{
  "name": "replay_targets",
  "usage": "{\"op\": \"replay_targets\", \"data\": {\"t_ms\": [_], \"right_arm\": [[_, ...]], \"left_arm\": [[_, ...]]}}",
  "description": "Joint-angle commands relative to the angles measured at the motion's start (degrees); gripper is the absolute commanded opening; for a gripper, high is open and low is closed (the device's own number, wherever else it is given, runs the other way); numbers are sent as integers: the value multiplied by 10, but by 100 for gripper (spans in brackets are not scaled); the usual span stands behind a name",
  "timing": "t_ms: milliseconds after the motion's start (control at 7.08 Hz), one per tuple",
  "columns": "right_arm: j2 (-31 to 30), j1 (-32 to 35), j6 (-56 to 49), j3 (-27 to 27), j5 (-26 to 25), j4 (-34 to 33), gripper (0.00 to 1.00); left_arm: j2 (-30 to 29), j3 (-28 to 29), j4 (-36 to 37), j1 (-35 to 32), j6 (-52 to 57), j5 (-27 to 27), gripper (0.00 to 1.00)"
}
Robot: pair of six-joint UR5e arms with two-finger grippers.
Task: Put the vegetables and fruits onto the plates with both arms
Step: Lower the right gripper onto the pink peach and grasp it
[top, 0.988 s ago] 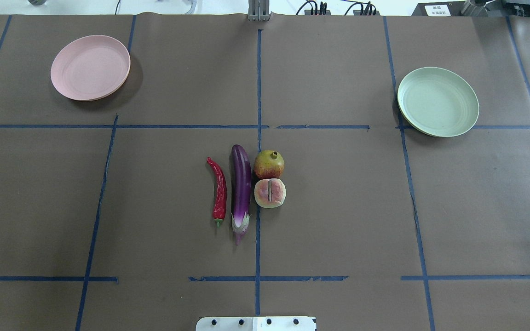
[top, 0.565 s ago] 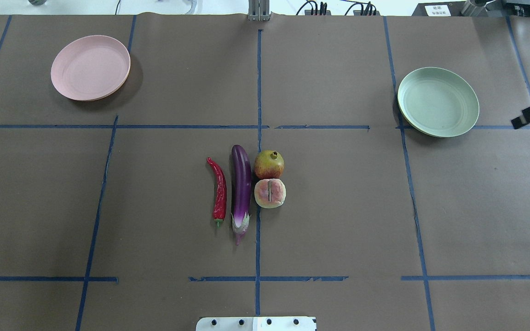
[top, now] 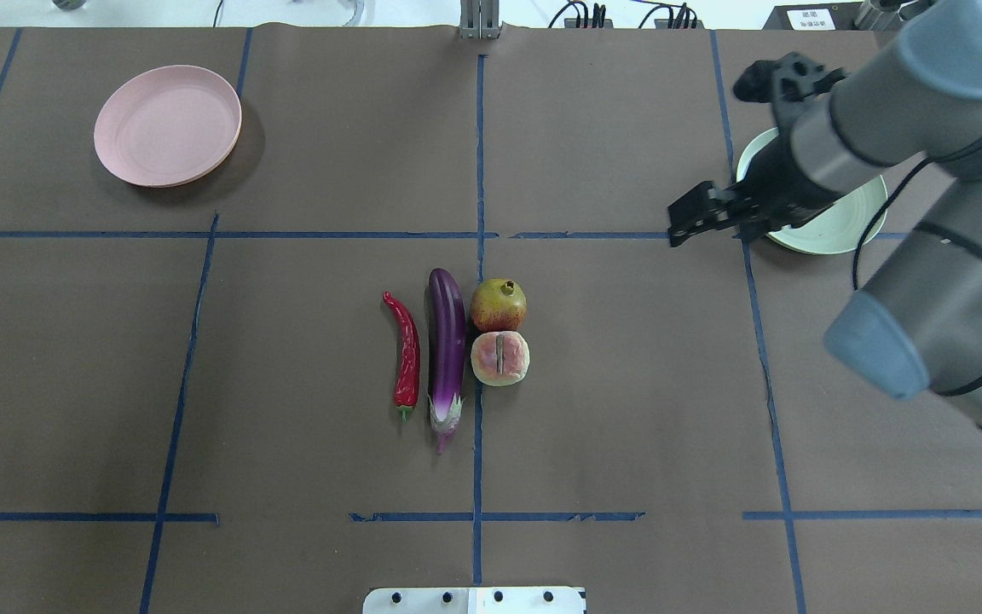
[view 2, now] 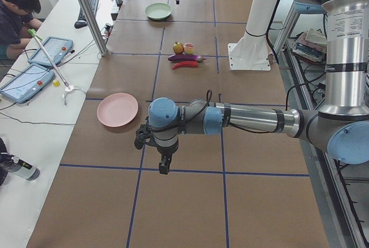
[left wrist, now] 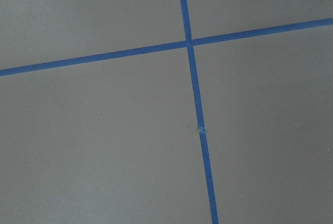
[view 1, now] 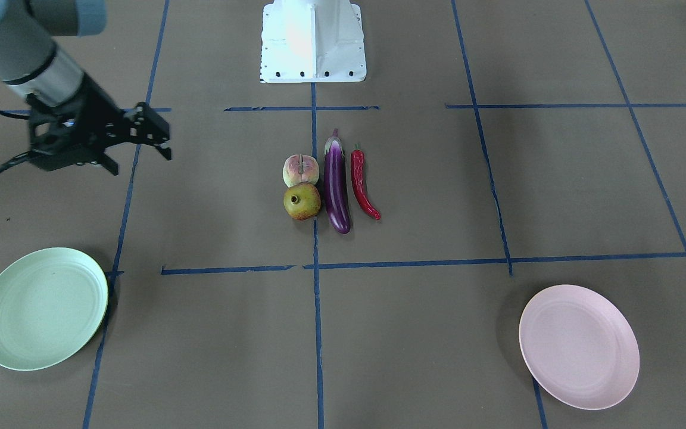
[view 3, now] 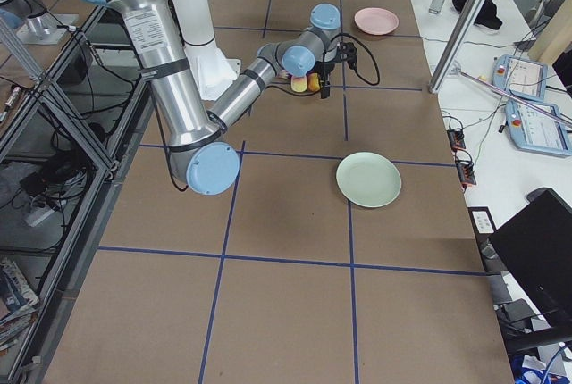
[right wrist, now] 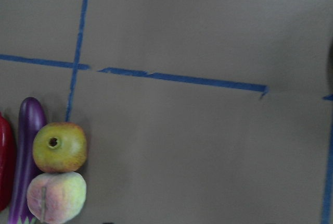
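My right gripper (view 1: 142,164) hangs over the table (top: 627,409) with its jaws wide apart, between the green plate (view 1: 42,308) and the food. My left gripper (view 2: 164,164) points down near the pink plate (top: 167,125). I cannot tell if its jaws are wide or narrow. The chili pepper (top: 407,358), eggplant (top: 447,341), pomegranate (top: 498,305) and peach (top: 499,358) lie close together in the middle of the table, well apart from both plates. The pomegranate touches the peach.

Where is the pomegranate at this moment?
In the overhead view the pomegranate sits near the centre of the table, just right of the eggplant and directly beyond the peach.
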Motion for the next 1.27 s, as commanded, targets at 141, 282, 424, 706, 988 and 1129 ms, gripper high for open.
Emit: {"op": "replay_targets", "data": {"t_ms": [141,282,424,706,988,1129], "right_arm": [[123,-172,179,-74,-198,-16,100],[176,-200,186,-123,-241,-66,100],[203,-217,188,-163,-269,-74,100],[240,-232,205,-223,-289,-74,100],[238,-238,195,-225,-300,-109,100],[234,-238,190,-225,-300,-113,100]], "left_arm": [[-1,0,0,0,0,-1,100],[0,0,0,0,0,0,100],[0,0,0,0,0,-1,100],[0,0,0,0,0,-1,100],[0,2,0,1,0,-1,100],[0,3,0,1,0,-1,100]]}}
